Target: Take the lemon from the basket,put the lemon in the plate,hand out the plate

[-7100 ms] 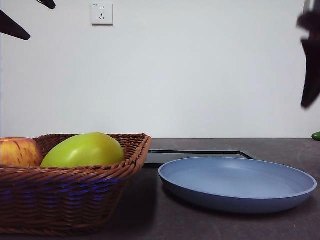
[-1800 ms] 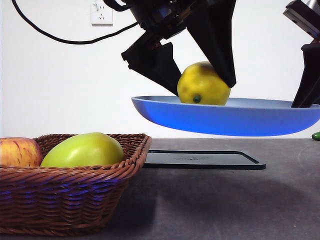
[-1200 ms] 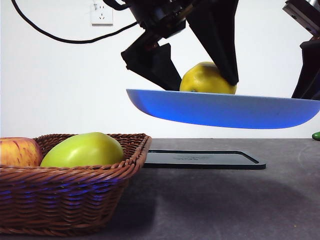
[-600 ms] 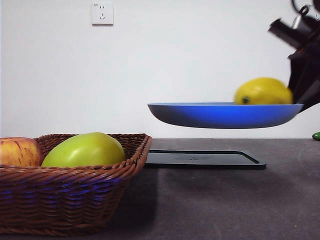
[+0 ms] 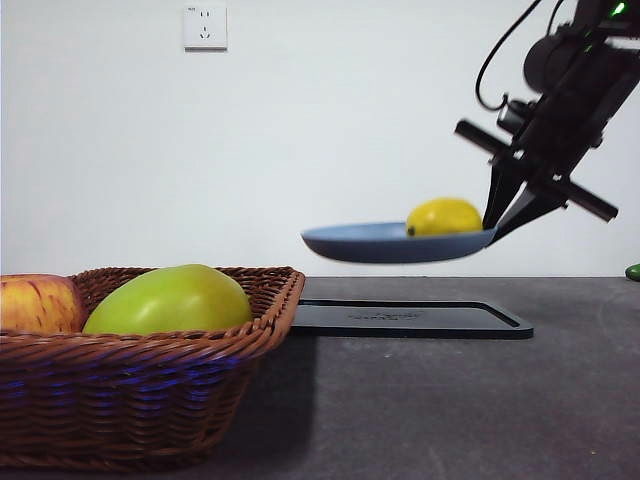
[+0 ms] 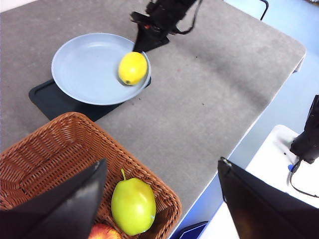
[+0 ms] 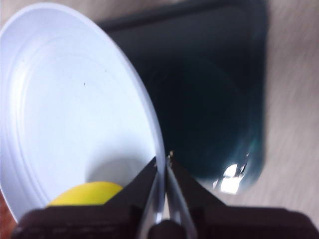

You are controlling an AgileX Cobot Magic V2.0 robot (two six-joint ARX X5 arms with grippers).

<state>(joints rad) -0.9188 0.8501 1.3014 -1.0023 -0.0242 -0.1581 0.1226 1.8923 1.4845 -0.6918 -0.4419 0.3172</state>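
Observation:
The lemon (image 5: pixel 445 216) lies in the light blue plate (image 5: pixel 370 243), which hangs in the air above the black tray. My right gripper (image 5: pixel 497 226) is shut on the plate's right rim and holds it about level. In the right wrist view its jaws pinch the rim (image 7: pixel 163 167), with the lemon (image 7: pixel 84 194) close beside them. The left wrist view shows the plate (image 6: pixel 84 67), the lemon (image 6: pixel 132 68) and the right gripper (image 6: pixel 145 42) from above. My left gripper (image 6: pixel 162 163) is open and empty, high over the wicker basket (image 6: pixel 55 159), which stands at the front left (image 5: pixel 150 400).
The basket holds a large yellow-green fruit (image 5: pixel 170 300) and a red-yellow apple (image 5: pixel 35 304). The flat black tray (image 5: pixel 410 318) lies on the dark table under the plate. A small green thing (image 5: pixel 632 271) sits at the right edge. A wall socket (image 5: pixel 204 27) is behind.
The plate with the lemon has moved away from the front camera and looks smaller. The other arm, on the lemon a second ago, has let go and left the front view.

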